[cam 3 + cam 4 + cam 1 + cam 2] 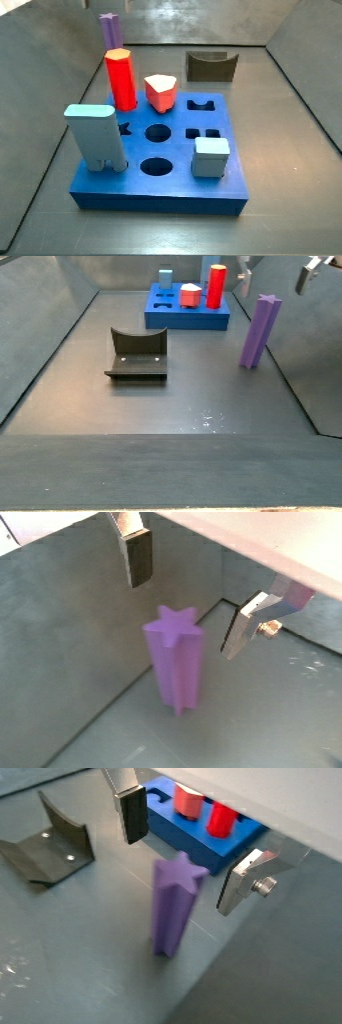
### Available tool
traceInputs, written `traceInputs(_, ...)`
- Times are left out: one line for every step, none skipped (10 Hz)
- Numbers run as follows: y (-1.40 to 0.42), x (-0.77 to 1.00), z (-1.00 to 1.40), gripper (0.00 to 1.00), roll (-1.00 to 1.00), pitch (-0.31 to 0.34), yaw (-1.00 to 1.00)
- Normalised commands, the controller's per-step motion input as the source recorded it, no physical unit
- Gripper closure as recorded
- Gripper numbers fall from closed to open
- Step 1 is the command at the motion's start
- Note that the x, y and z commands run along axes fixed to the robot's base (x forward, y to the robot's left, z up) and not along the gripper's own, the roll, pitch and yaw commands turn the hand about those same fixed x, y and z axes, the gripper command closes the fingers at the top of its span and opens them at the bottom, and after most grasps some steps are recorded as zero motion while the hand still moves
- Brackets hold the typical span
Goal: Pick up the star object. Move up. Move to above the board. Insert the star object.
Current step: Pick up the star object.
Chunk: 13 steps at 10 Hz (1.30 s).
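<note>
The gripper (187, 597) hangs above the star object (175, 667) with its fingers (136, 557) wide apart, probably to come down around it. The one star object stands upright on the floor, beside the board (160, 165). The board carries four pieces. One fixture (138, 354) stands apart.

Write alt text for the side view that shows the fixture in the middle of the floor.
The purple star object stands upright on the grey floor, with the open gripper above it at the frame's top edge, not touching it. Left of it sits the dark fixture; behind is the blue board holding a red peg.
</note>
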Motion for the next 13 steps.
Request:
traceInputs(-0.01,-0.1,-0.21,0.0,0.0,-0.114,-0.01)
traceInputs(0.01,0.18,-0.32,0.0,-0.02,-0.08,0.0)
traceInputs(0.07,0.19,-0.41,0.0,-0.01,-0.087,0.0)
traceInputs(0.0,0.01,-0.55,0.0,-0.01,-0.194,0.0)
traceInputs(0.0,0.09,-0.36,0.0,-0.02,-0.137,0.0)
traceInputs(0.0,0.18,-0.21,0.0,-0.02,-0.063,-0.08)
traceInputs(0.0,0.2,-0.27,0.0,-0.01,-0.083,-0.09)
traceInputs(-0.01,0.16,-0.3,0.0,-0.03,-0.13,-0.08)
traceInputs(0.0,0.12,-0.15,0.0,-0.01,-0.07,-0.07)
traceInputs(0.0,0.09,-0.13,0.0,0.0,-0.07,-0.07)
traceInputs(0.0,0.0,-0.09,0.0,0.0,-0.119,-0.05)
traceInputs(0.0,0.0,0.0,0.0,0.0,0.0,0.0)
traceInputs(0.0,0.0,0.0,1.0,0.0,0.0,0.0)
